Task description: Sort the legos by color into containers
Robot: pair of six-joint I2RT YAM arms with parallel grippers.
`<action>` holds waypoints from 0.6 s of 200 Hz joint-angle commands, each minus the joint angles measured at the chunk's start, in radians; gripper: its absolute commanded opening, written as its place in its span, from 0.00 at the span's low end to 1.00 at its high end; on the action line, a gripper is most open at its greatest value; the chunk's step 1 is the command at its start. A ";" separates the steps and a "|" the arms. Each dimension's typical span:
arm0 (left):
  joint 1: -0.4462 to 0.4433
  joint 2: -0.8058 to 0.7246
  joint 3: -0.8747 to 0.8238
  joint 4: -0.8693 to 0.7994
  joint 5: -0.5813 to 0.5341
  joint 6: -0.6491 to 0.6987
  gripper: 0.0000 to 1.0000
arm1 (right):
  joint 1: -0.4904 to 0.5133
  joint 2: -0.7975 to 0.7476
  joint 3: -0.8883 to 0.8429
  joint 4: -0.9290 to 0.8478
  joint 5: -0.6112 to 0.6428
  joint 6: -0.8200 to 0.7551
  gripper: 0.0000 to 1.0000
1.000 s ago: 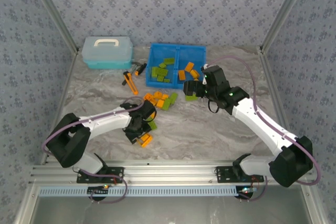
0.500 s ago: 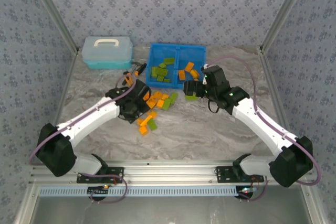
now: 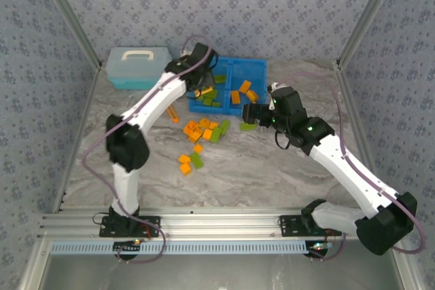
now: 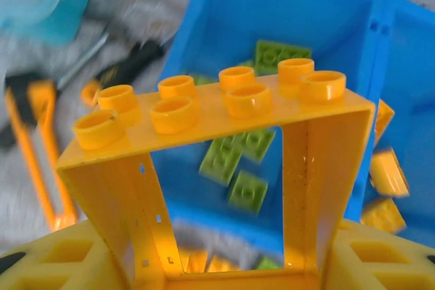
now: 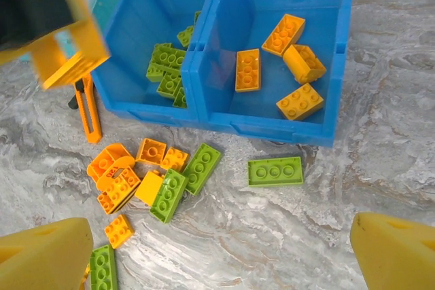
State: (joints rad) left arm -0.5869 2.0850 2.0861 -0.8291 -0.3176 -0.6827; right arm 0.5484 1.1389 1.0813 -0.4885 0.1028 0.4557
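My left gripper (image 3: pixel 201 89) is shut on a big orange arch lego (image 4: pixel 211 110), holding it above the left compartment of the blue bin (image 3: pixel 230 63). Green legos (image 4: pixel 238 161) lie in that compartment (image 5: pixel 166 66). Orange legos (image 5: pixel 285 66) lie in the right compartment (image 3: pixel 243 92). In front of the bin (image 5: pixel 272 127), a loose mix of orange and green legos (image 3: pixel 204 129) sits on the table (image 5: pixel 149 174). A lone green lego (image 5: pixel 275 171) lies under my right gripper (image 5: pixel 221 263), which hovers wide open (image 3: pixel 250 117) and holds nothing.
A pale blue lidded case (image 3: pixel 139 66) stands left of the bin. An orange-and-black hand tool (image 5: pixel 87 110) lies between case and bin. A few more legos (image 3: pixel 190 162) lie nearer the arm bases. Patterned walls close in the back and both sides.
The left arm has swung from the near table, past the loose pile, up to the bin's left compartment. The right arm has shifted only slightly.
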 commanded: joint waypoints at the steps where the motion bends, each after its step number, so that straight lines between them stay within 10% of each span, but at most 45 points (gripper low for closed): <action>1: 0.014 0.170 0.222 -0.030 -0.072 0.227 0.53 | 0.005 -0.048 -0.011 -0.040 0.042 0.003 1.00; 62: 0.054 0.377 0.576 -0.064 0.059 0.261 0.89 | 0.002 -0.072 -0.001 -0.065 0.074 -0.019 1.00; 120: 0.032 0.178 0.427 0.018 0.091 0.263 0.80 | -0.002 -0.028 0.010 -0.039 0.052 -0.019 1.00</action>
State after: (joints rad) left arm -0.5373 2.4073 2.5397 -0.8589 -0.2462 -0.4366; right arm 0.5484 1.0943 1.0779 -0.5266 0.1459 0.4515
